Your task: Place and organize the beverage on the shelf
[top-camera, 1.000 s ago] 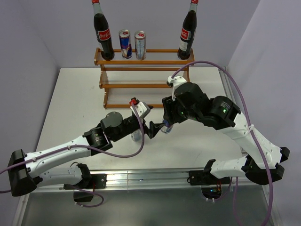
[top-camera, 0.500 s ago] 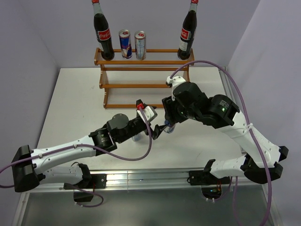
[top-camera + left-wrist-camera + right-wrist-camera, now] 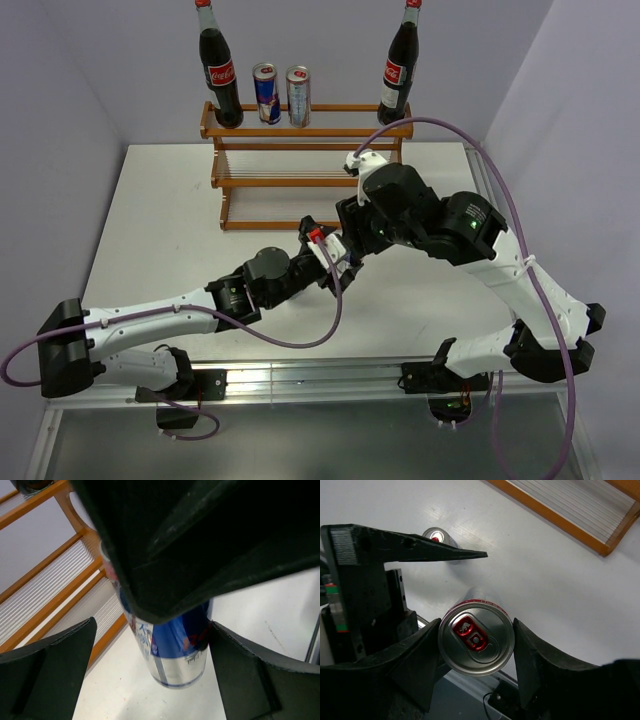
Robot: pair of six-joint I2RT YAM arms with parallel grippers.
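Left gripper [image 3: 338,268] has swung right to meet the right gripper [image 3: 476,625], which holds a slim can [image 3: 172,650].
The right gripper's fingers press both sides of the can, in front of the shelf's [image 3: 300,182] lowest tier. The left gripper is spread wide and empty, its fingers flanking that can without touching, so this looks like a handover starting. A second can [image 3: 437,535] stands on the table [image 3: 160,220] nearby.
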